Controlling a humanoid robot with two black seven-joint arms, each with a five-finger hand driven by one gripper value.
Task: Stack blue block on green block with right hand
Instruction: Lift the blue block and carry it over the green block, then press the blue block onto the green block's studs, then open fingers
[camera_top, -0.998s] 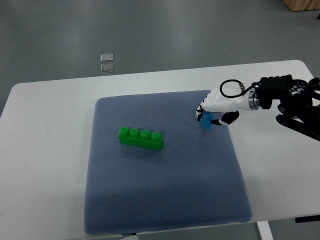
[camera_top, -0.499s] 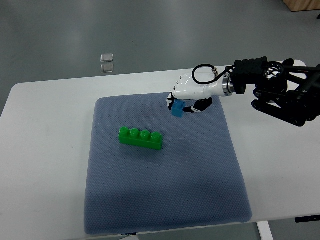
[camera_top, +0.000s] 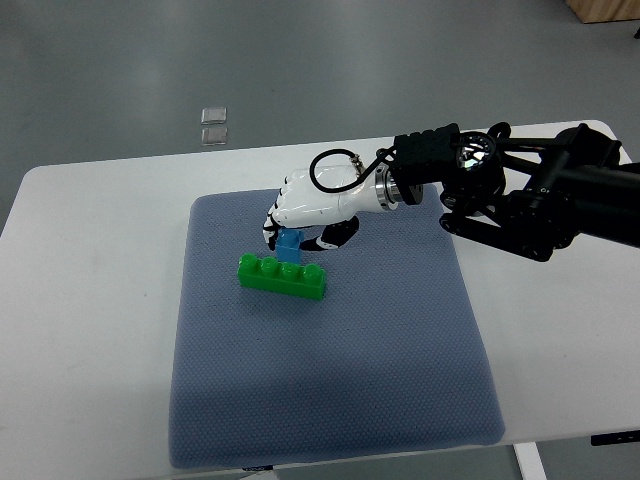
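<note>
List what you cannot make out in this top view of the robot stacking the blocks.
- Whether the blue block touches the green block: the steep top view hides any gap.
- Part of the blue block: the right hand covers it.
- The right hand's fingertips: curled under the palm.
- The two small clear things on the floor: too small to identify.
- The table's near edge: partly cut off by the picture's bottom.

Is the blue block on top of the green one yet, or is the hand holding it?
Held. The right hand grips the blue block just behind the green block; whether they touch, I cannot tell.
</note>
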